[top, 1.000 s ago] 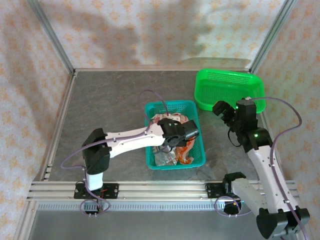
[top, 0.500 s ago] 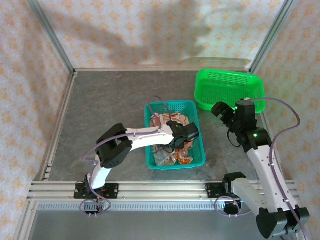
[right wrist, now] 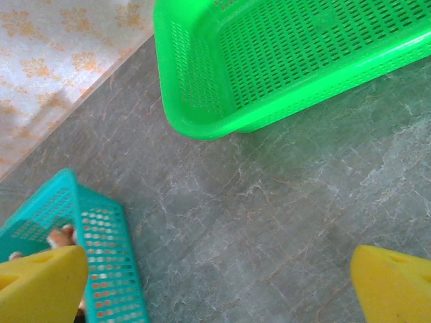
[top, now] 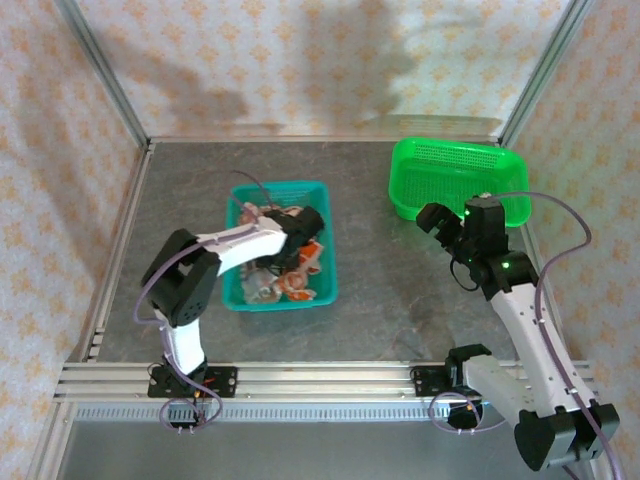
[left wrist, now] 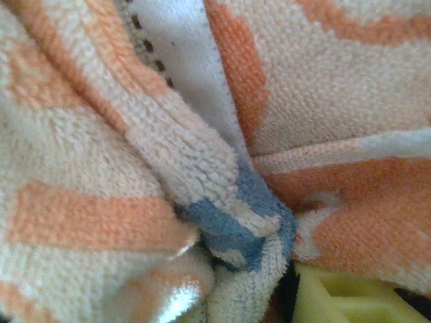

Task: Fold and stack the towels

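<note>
Teal basket [top: 280, 304] has slid from mid-table over toward 9 o'clock since a second ago, and the left arm [top: 235, 240] swung along with it. Left gripper [top: 292, 250] is dug into the towels [top: 296, 284] piled in that basket. Its wrist cam has bunched orange-and-white terry right up close, one yellow pad [left wrist: 337, 296] poking in at 5 o'clock, so can't tell if it's pinching anything. Right gripper [top: 437, 222] hangs spread wide, holding nothing, at 3 o'clock, near the green basket [top: 455, 180] at 2 o'clock.
</note>
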